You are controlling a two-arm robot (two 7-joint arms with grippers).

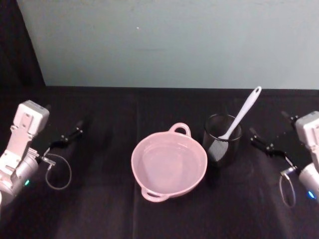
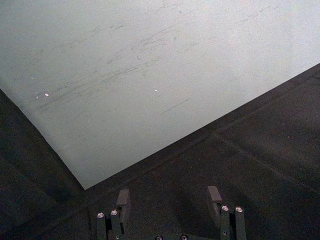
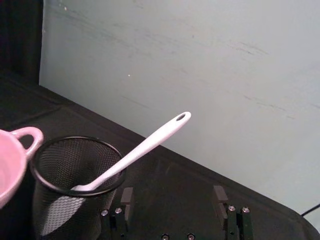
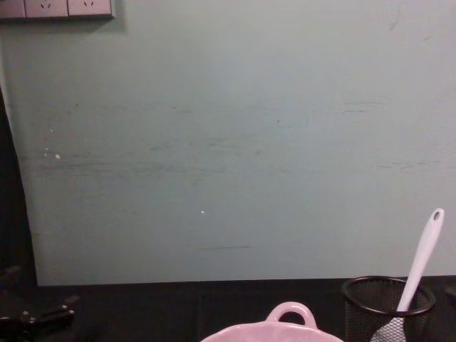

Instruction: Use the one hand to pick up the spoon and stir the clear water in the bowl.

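Bowl [image 1: 138, 155]: pink, mid-surface, a bit toward the front edge. It has clear water inside, with one loop handle facing front and one facing back. Nothing is touching it.

Next out, the left gripper [image 2: 168, 197]: by the left edge of the black surface [image 1: 99, 214], roughly level with the bowl's back rim. Fingers are spread with nothing between them. It is well apart from everything else.

Opposite it, the right gripper [image 3: 173, 196]: by the right edge at similar depth, fingers spread, empty. It is near the mesh cup [image 1: 232, 152] but apart from it.

That mesh cup is black wire, upright, just right of the bowl and slightly farther back. I can't tell whether the cup wall touches the bowl rim.

White spoon [image 1: 241, 113]: stands blade-down in the mesh cup. The handle leans over the rim toward the back right corner, with the hole end up, well above the cup. Neither gripper is on it.

Back edge: a pale green wall [image 1: 174, 40] rises directly behind the surface. Power sockets [image 4: 57, 7] sit high on it, toward the left.
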